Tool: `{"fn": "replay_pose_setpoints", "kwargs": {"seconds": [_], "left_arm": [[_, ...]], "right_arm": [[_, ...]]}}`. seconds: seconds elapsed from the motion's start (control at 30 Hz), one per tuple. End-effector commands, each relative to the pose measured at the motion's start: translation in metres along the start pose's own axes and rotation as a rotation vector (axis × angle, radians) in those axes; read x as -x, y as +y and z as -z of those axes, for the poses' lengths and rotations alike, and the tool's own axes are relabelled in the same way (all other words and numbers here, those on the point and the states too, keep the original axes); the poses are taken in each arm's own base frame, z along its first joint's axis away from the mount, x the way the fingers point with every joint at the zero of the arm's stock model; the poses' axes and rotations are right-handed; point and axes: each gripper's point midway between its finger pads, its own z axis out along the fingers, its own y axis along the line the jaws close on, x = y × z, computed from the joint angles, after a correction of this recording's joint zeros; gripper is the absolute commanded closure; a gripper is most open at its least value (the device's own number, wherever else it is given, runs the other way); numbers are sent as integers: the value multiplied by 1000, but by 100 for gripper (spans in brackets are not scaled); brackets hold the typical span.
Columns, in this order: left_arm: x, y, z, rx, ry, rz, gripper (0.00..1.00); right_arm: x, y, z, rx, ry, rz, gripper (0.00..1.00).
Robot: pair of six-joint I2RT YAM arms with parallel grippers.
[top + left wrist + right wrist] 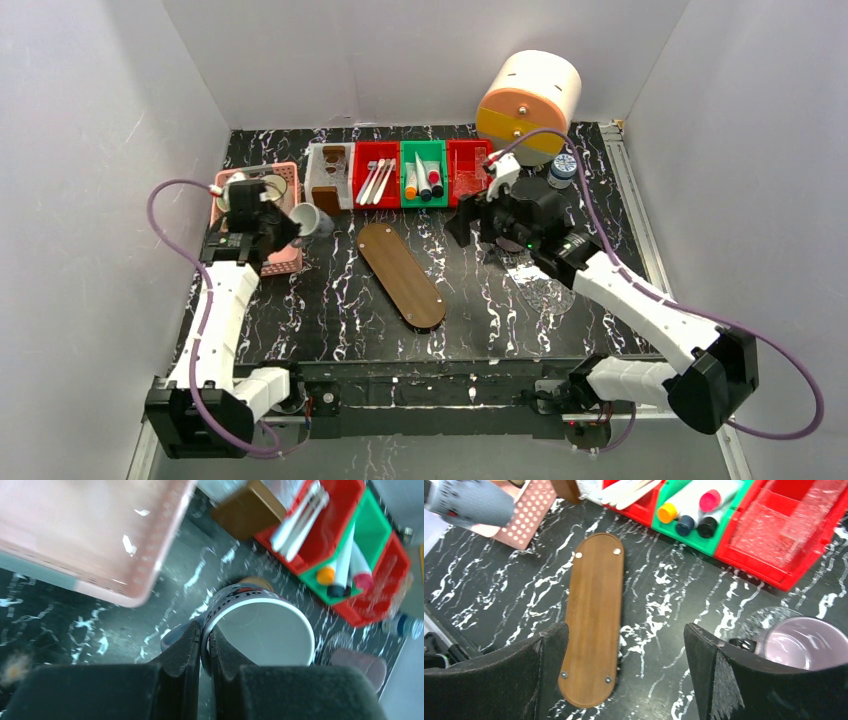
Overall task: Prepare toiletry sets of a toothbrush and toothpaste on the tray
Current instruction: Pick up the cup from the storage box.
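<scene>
Your left gripper pinches the cup by its rim, right gripper hangs wide open; that thin hold could slip.

White toothbrushes lie bunched, with white tubes capped orange, dark and pink beside them, all ahead of the right gripper. The oval wooden tray lies flat beneath it.

Plain white walls close in the back and both sides of a black table veined with white like marble, a pale metal rail runs along its right edge, and soft even light fills the enclosure.
</scene>
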Motion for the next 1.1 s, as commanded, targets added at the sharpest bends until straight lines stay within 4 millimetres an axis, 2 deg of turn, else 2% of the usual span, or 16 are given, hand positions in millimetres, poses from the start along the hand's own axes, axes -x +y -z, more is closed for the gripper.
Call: {"fn": "replay_pose_setpoints", "kwargs": {"seconds": [0.0, 0.27, 0.6, 0.87, 1.07], "left_arm": [[-21, -39, 6, -65, -11, -36, 100], [-56, -59, -3, -109, -18, 16, 100], [-98, -92, -1, -133, -44, -33, 100], [-116, -111, 5, -153, -76, -56, 100], [-127, -123, 7, -165, -83, -81, 100]], "right_arm": [[28, 25, -6, -21, -57, -14, 8], [19, 58, -13, -36, -29, -25, 8], [1, 89, -41, -46, 49, -28, 11], [6, 96, -56, -76, 45, -37, 16], [-2, 97, -68, -85, 63, -32, 21]]}}
